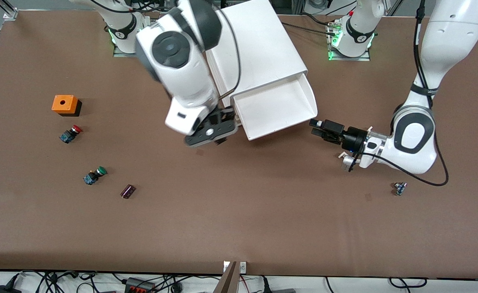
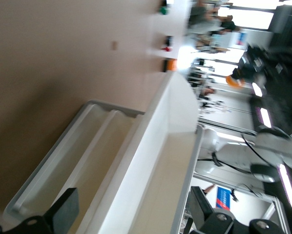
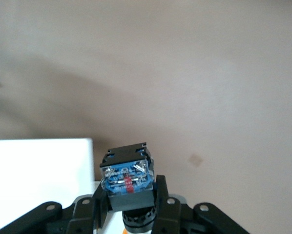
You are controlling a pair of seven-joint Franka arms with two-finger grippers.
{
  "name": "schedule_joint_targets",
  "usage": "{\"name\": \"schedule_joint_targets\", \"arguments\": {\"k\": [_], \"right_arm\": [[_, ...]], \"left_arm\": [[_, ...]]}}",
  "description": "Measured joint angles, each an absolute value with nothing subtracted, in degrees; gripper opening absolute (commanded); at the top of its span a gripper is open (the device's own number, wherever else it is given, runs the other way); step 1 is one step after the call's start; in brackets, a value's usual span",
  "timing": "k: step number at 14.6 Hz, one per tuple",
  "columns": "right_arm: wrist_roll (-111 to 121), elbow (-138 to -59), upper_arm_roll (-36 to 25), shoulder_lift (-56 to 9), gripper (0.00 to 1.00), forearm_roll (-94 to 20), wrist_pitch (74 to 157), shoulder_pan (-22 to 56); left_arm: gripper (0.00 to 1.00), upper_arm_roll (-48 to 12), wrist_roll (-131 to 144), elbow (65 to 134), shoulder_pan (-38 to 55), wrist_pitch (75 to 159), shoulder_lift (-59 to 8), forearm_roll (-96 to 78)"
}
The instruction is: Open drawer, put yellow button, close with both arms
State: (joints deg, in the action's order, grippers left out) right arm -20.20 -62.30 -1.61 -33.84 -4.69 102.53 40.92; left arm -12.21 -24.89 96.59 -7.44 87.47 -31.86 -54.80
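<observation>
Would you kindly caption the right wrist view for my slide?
Right gripper holds the yellow button by its blue-black body, beside the open drawer.

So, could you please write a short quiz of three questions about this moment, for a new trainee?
1. True or false: the drawer of the white cabinet is pulled out.
2. What does the right gripper hold? A) the red button B) the yellow button C) nothing
3. Fill in: the left gripper, with its fingers apart, is at the drawer's corner toward the ____ arm's end of the table.
Key: 1 true; 2 B; 3 left.
</observation>
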Motion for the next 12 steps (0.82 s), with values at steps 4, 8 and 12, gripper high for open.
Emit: {"name": "schedule_joint_targets", "arguments": {"k": [4,8,12], "right_arm": [[-27.65,-62.26,-1.65,-34.43,0.0,-4.66,106.29,47.42],[-32.48,-62.16,-1.65,-36.7,0.0,-4.68,110.26,49.7],[-39.73,-60.68,-1.64,-40.81,0.0,-4.7,112.15,51.47]], "left_arm": [[1.0,-12.39,-5.15,88.37,-6.97,87.47,-30.66,-35.02],[1.0,-12.72,5.29,85.92,-6.35,87.6,-30.67,-16.65],[1.0,-12.8,11.88,85.69,-4.78,90.88,-30.74,0.49]]}}
